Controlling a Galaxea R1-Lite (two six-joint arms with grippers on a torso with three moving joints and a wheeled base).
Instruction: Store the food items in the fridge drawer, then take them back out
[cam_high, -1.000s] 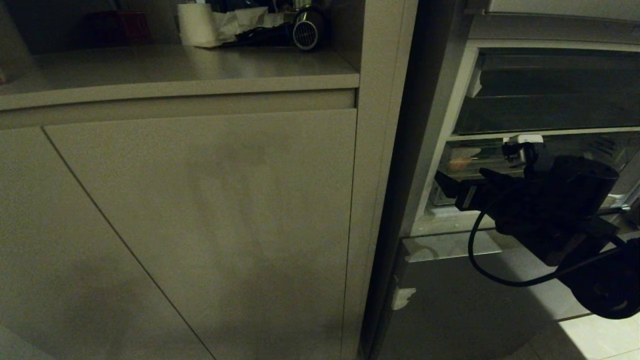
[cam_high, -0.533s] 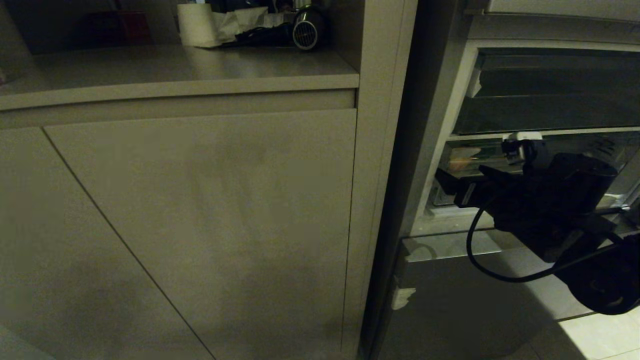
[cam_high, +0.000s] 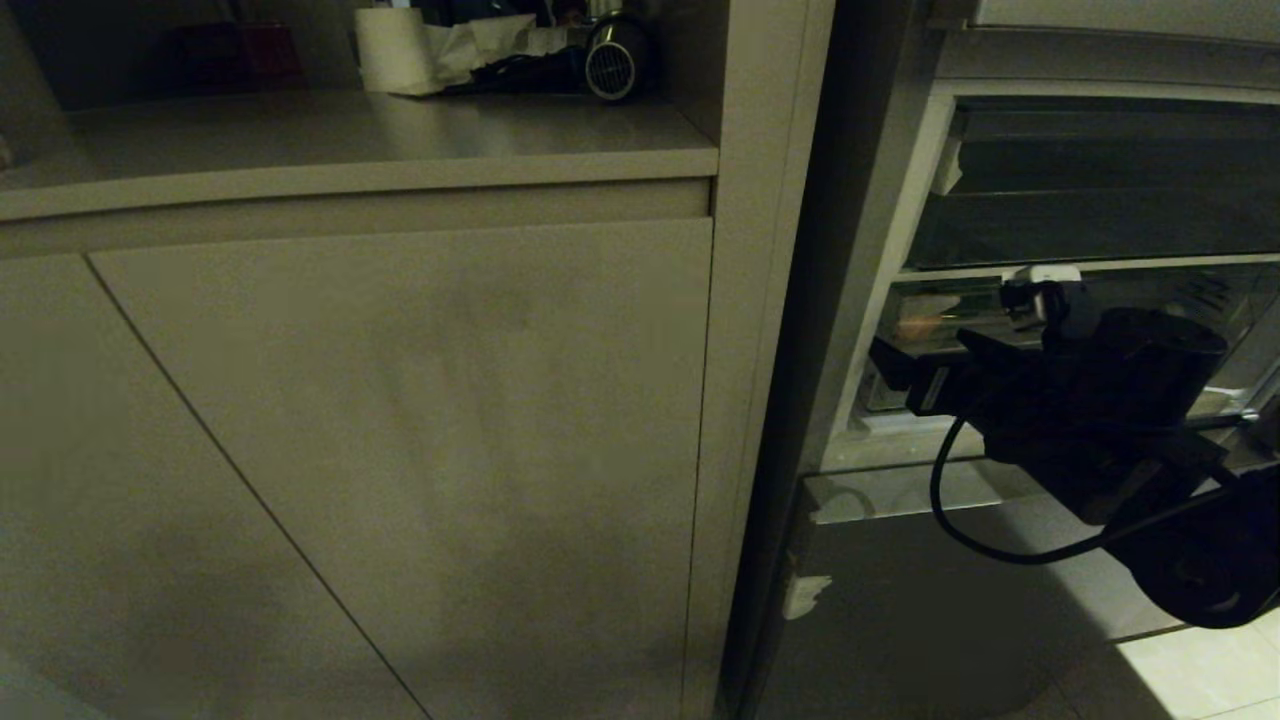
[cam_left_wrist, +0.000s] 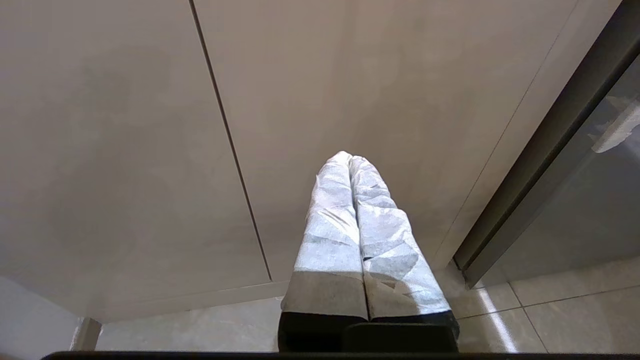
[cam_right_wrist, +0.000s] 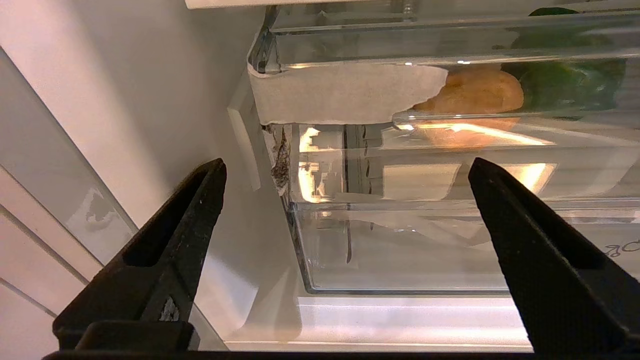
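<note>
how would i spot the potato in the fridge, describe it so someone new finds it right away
Start at the open fridge right of the beige cabinet, and find the clear plastic fridge drawer in front of the open right pincer. Look through its transparent front, beyond a torn white paper strip. The small round tan-brown potato sits beside the glossy dark green bell pepper; it is the only pale, matte, orange-tan item.
</note>
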